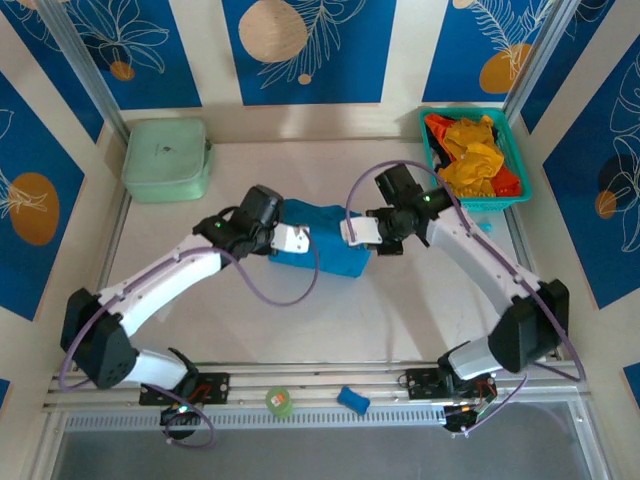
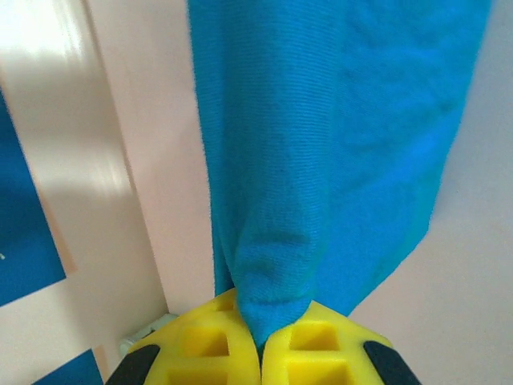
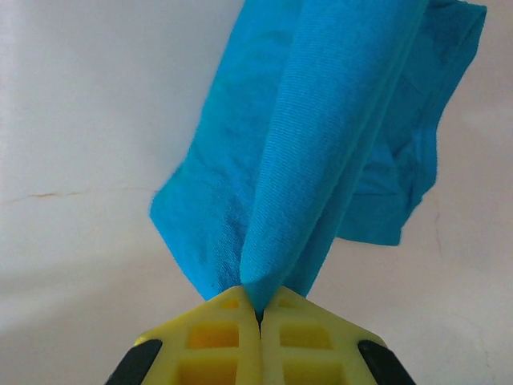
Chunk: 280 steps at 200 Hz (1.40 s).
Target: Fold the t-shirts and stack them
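Left pincer (image 2: 260, 343): clenched on a bunched fold of the blue t-shirt (image 1: 325, 252), cloth nipped between the yellow fingers (image 2: 210, 341); right pincer (image 3: 258, 314): clenched likewise on the opposite end of the same garment. Blue t-shirt: fairly smooth at mid-worktop (image 1: 300, 325), spanning between both pincers; lifted clear or resting, cannot tell. Yellow-orange t-shirt (image 1: 474, 158) and red-orange t-shirt (image 1: 437, 127): heaped together inside the teal basket (image 1: 472, 113) at the far right corner. Mint-green case (image 1: 167, 158): far left, well apart from the blue t-shirt.
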Each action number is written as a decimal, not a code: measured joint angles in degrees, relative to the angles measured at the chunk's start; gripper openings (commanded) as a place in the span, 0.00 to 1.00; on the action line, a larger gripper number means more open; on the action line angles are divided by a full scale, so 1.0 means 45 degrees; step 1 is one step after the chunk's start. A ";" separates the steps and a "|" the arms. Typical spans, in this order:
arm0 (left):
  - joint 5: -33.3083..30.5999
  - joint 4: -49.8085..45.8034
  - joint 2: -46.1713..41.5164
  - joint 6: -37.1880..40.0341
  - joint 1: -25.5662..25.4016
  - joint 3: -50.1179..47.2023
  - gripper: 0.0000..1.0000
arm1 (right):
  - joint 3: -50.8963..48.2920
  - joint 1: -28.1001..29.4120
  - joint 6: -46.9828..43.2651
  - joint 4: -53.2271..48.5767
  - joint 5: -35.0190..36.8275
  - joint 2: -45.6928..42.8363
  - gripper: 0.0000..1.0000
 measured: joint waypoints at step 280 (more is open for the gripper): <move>-0.2132 0.5537 0.6533 -0.3536 0.2662 0.4002 0.93 | 0.2895 -0.2259 0.8408 0.7159 0.1938 0.5508 0.99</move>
